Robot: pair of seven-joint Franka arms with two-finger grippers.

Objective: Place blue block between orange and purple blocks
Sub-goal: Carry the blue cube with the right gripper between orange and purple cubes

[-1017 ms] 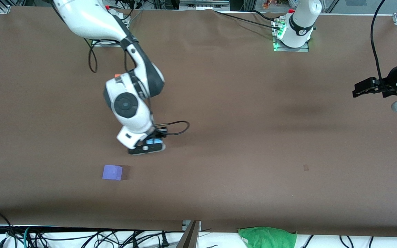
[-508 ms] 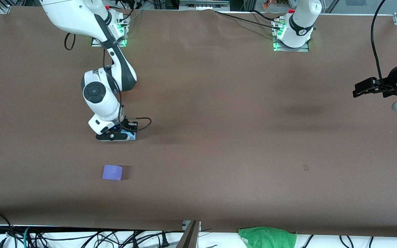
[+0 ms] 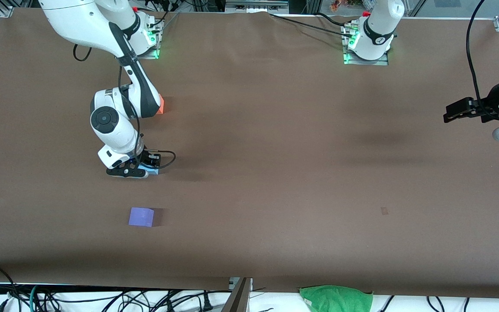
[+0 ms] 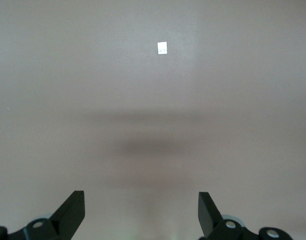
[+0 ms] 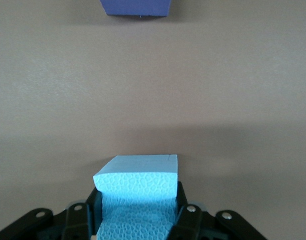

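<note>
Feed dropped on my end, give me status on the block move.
Right gripper shut on blue block, between orange block and purple block. Left gripper open, waiting at its table end. Nothing in the way.

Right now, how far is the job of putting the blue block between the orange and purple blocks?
Done: the right gripper is shut on the blue block. In hand: it holds the block over the table between the orange block and the purple block. Left: to set it down and let go. The left gripper waits open at its own end.
</note>
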